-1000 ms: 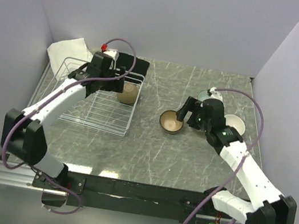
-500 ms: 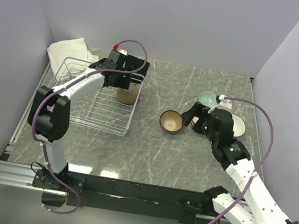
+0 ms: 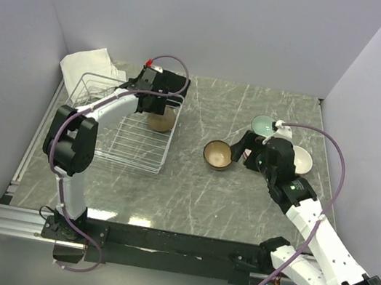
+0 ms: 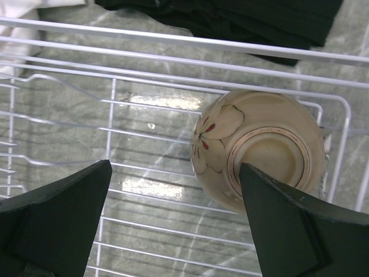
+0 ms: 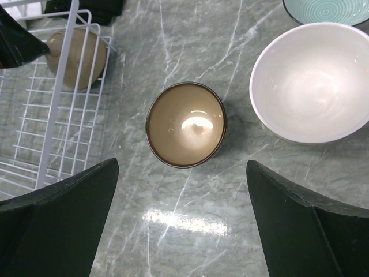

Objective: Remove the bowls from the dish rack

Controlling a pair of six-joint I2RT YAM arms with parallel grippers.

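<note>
The white wire dish rack [image 3: 117, 137] stands at the left. One beige bowl with a painted flower [image 4: 259, 150] lies on its side in the rack's far right corner [image 3: 163, 118]. My left gripper [image 4: 176, 167] hovers open just above it, its right finger over the bowl's foot [image 3: 156, 107]. A tan-brown bowl [image 5: 185, 124] sits upright on the table [image 3: 218, 155]. My right gripper [image 5: 182, 164] is open and empty just to the bowl's right [image 3: 242, 152]. A white bowl [image 5: 314, 81] and a pale teal bowl [image 5: 328, 10] stand further right.
A white cloth [image 3: 86, 63] lies behind the rack's left corner and a black cloth [image 3: 175, 82] behind its right corner [image 4: 230, 17]. Lilac walls close the table on the left, back and right.
My left gripper has moved down to sit over the beige bowl. The right gripper has barely moved beside the tan-brown bowl, uncovering more of the teal bowl.
</note>
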